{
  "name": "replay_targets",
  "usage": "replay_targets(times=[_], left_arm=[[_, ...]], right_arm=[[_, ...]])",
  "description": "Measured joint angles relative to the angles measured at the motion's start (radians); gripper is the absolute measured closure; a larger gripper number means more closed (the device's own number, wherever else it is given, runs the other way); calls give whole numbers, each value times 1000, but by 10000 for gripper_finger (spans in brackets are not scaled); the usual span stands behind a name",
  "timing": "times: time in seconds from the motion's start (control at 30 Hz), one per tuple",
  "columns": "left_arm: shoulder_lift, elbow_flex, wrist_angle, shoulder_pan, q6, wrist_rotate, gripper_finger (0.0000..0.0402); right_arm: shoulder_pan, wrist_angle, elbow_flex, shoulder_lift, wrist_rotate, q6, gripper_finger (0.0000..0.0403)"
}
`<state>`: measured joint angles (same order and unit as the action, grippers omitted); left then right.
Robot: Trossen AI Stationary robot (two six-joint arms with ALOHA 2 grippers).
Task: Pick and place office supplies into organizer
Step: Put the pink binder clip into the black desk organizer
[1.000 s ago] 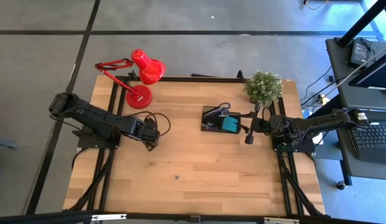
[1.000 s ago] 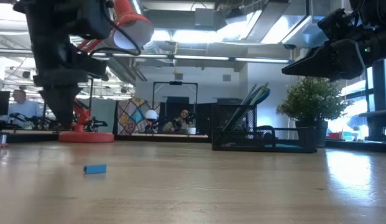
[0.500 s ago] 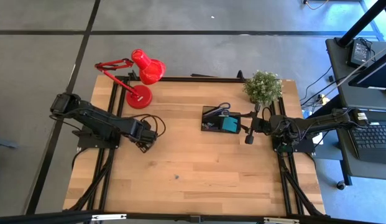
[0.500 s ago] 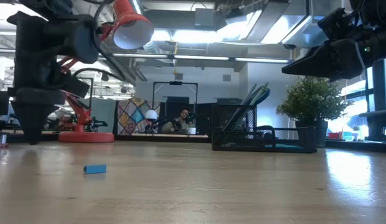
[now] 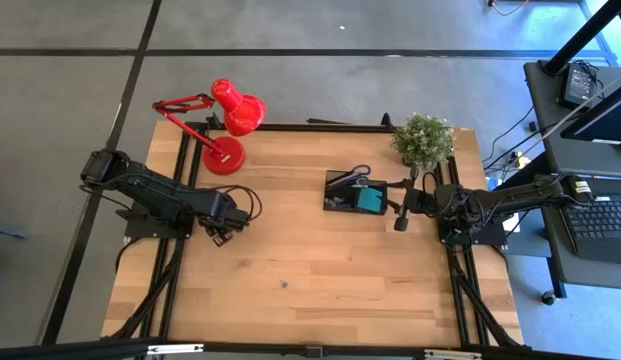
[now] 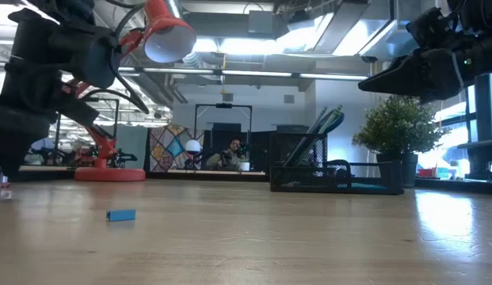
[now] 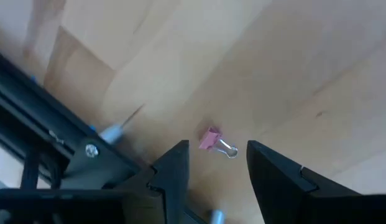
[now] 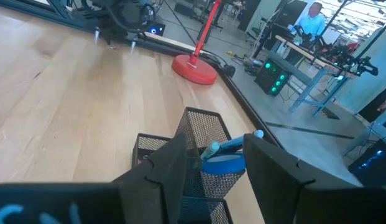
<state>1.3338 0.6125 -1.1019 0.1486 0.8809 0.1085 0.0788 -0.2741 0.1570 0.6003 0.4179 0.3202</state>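
Left gripper (image 7: 216, 163) is hovering low over the surface (image 5: 320, 270) near its left edge, jaws spread, with a little pink binder clip (image 7: 216, 143) lying right between them. Nothing's pinched yet. My guess is that clip is the next pick.

It looks tiny and light, hard metal with thin wire handles — the kind of thing that skates off if nudged from one side. I'd take it across the pink body, not the wire loops, since those fold and slip.

There's also a small blue bit (image 6: 120, 214) lying alone out on the wood, well apart from everything.

The organizer (image 5: 355, 192) sits over on the right side, near the plant (image 5: 423, 140), with scissors (image 8: 227, 155) and a teal pad (image 5: 370, 200) already in it. The right gripper (image 8: 211, 163) hangs just beside it, jaws apart and holding nothing — looks like it's just waiting.
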Motion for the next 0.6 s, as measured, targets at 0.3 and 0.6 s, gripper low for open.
replay_targets(times=[0.3,0.6], left_arm=[[0,0,2,0,-160,1,247],[0,-9,3,2,-95,-5,247]], right_arm=[[0,0,0,0,0,-1,241],[0,2,0,0,0,-4,241]])
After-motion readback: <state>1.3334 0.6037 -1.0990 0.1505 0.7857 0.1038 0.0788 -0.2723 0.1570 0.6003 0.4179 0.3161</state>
